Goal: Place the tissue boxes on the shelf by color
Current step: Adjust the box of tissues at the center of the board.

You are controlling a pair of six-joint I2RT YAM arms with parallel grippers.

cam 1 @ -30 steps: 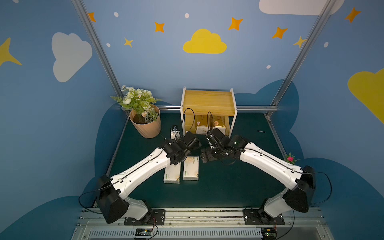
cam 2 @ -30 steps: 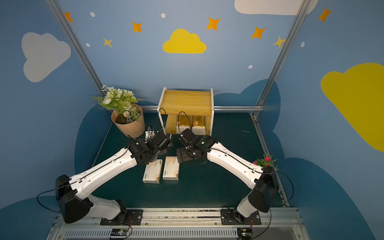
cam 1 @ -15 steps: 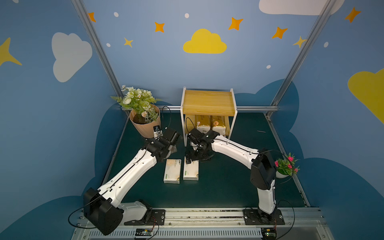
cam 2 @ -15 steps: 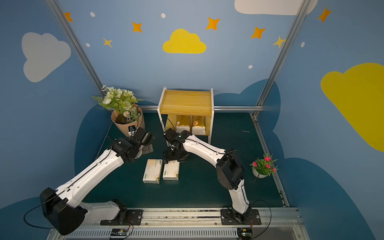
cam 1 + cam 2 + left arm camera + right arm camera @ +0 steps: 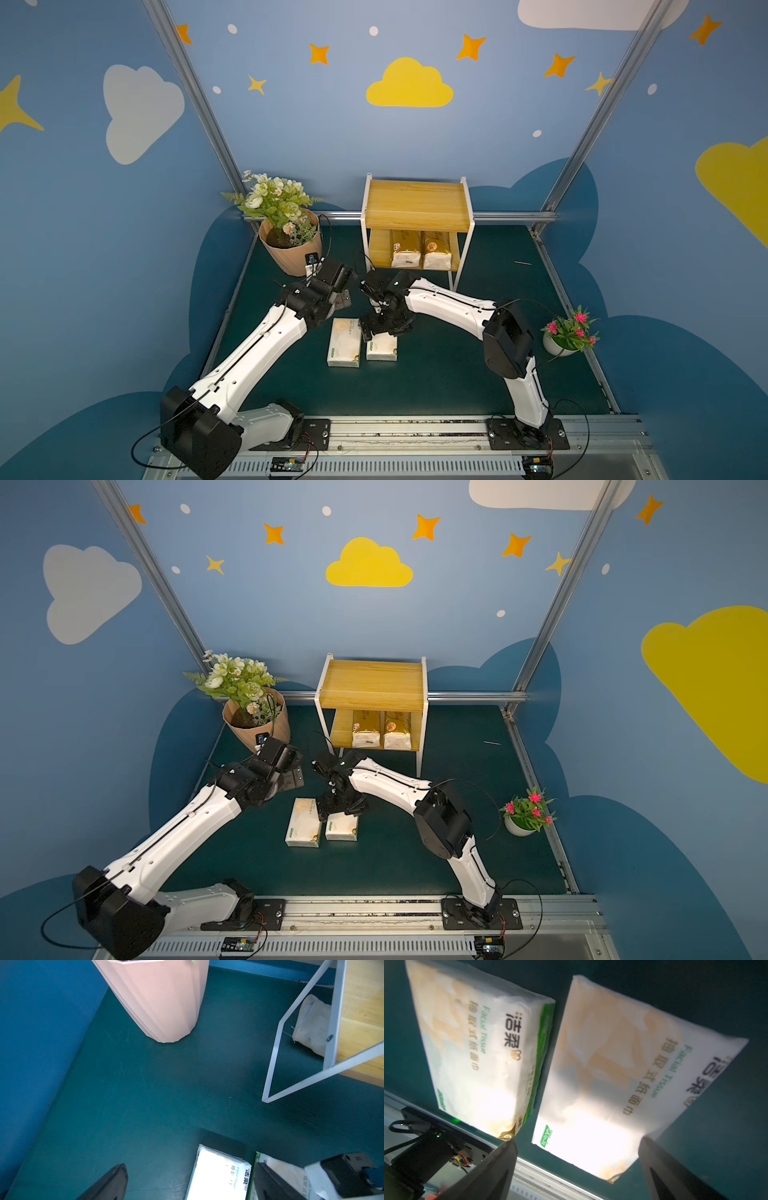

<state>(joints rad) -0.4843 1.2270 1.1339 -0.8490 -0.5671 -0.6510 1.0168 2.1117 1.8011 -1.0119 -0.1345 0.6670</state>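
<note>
Your shelf (image 5: 417, 205) stands at the back of the green surface (image 5: 457, 374). On its lower board two gold packs lie side by side with their ends facing out. The left gold pack (image 5: 404, 249) and the right gold pack (image 5: 436, 249) are just apart in both top views.

The two white packs lie flat on the surface well in front of the shelf, side by side and just apart: the left white pack (image 5: 344, 343) and the right white pack (image 5: 382, 348). Neither is on the shelf yet.

Your right gripper (image 5: 379, 326) hangs pointing down over the end of the right white pack nearest the shelf. In the right wrist view its fingers (image 5: 492, 1174) are spread wide, one on each side of the right white pack (image 5: 623, 1076), with nothing clamped. Whether they touch the wrapper cannot be told. The left white pack (image 5: 477, 1047) shows beside it, with a narrow strip of surface between them.

Your left gripper (image 5: 340, 300) sits between the shelf and the left white pack, also spread wide and holding nothing. Its wrist view shows the left white pack (image 5: 218, 1174) past its fingers (image 5: 108, 1184), the shelf (image 5: 363, 1001), and the peach flowerpot (image 5: 162, 1001), which stands just left of the shelf. A small white pot of pink flowers (image 5: 561, 340) sits well off to the shelf's right front.
</note>
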